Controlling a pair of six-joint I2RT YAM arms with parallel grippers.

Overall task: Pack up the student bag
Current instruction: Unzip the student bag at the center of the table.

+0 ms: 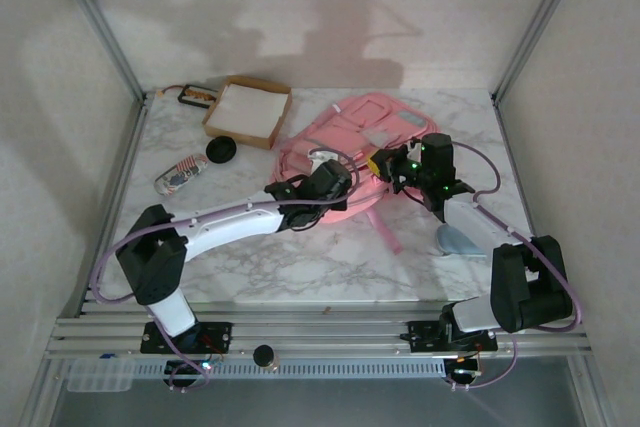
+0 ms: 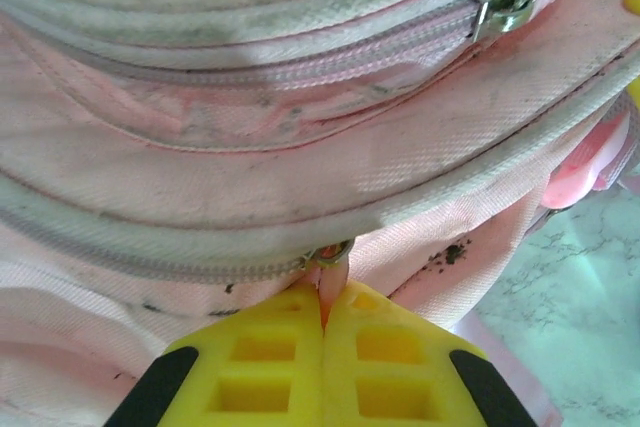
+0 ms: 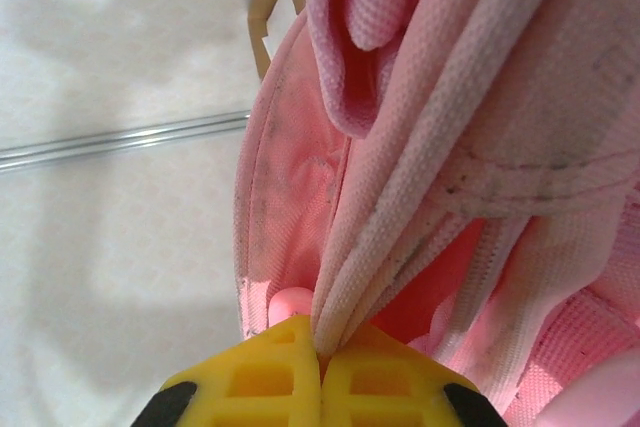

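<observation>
1. The pink backpack (image 1: pixel 350 119) lies flat at the far middle of the marble table (image 1: pixel 300 257), just beside a cardboard box (image 1: pixel 248 110).
2. The left gripper (image 2: pixel 325 299) pinches a pink zip pull (image 2: pixel 327 282) on its front.
3. The right gripper (image 3: pixel 322 345) is clamped on a pale fabric band (image 3: pixel 400 227) at its edge.

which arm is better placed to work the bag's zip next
Left. The left gripper is shut on the zip pull of the student bag, so it could probably slide it directly. The right gripper is shut on the bag's trimmed edge, which suits steadying.
</observation>
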